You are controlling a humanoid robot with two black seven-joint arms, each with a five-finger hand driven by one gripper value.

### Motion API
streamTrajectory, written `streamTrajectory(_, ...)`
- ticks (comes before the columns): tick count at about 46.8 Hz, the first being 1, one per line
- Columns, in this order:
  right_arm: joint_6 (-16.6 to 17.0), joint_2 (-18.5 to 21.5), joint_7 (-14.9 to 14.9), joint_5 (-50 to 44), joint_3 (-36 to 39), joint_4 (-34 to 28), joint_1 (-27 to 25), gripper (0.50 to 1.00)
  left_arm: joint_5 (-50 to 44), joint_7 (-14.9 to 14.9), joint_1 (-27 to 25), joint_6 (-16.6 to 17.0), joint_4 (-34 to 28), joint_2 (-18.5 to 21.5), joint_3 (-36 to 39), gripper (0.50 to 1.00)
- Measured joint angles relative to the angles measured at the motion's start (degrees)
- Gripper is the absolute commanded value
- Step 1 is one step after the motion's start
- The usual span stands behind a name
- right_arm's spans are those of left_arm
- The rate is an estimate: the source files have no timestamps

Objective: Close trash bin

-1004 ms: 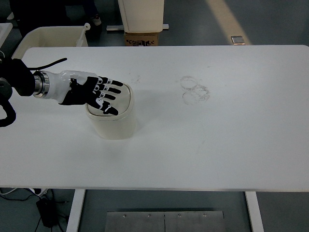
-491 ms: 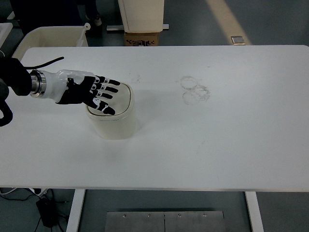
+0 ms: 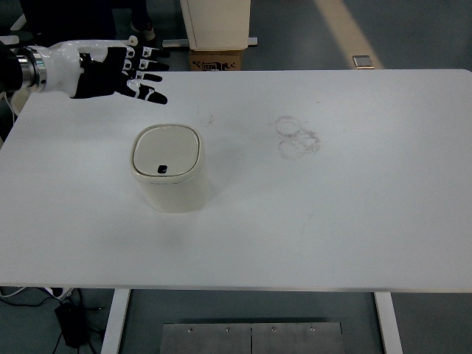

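A cream trash bin point(image 3: 170, 171) stands on the white table point(image 3: 332, 206), left of centre. Its lid point(image 3: 167, 150) lies flat and shut on top, with a small dark mark near its front edge. My left hand point(image 3: 125, 72) hovers high above the table's far left corner, well up and to the left of the bin, touching nothing. Its fingers are spread and hold nothing. The right arm does not show.
Faint ring-shaped scuff marks point(image 3: 297, 136) lie on the table right of centre. Beyond the far edge stand a cardboard box point(image 3: 217, 59) and a white cabinet point(image 3: 215, 22). A pale bin point(image 3: 82, 55) sits behind my left hand.
My left hand has lifted off the bin's lid and pulled back up and to the left. The lid now shows fully, lying shut.
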Motion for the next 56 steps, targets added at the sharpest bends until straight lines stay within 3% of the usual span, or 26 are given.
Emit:
streamTrajectory(11,0.0,0.0,0.0,0.0,0.0,0.0,0.0,0.991,-1.2,-0.1,0.6,-1.1,8.6,0.0,-6.8,1.0)
streamTrajectory(23,0.0,0.0,0.0,-0.1,0.0,0.0,0.0,0.991,-10.8,-0.2,3.5,-3.1,18.0,0.5,-10.8,1.0)
streamTrajectory(49,0.0,0.0,0.0,-0.1,0.0,0.0,0.0,0.991,-13.3,-3.4,25.2,-6.4,30.5,-0.3,-34.3,1.0)
streamTrajectory(56,0.0,0.0,0.0,-0.1,0.0,0.0,0.0,0.991,-13.4,-7.0,30.5,-9.4,33.2,-1.3,-39.7,1.0)
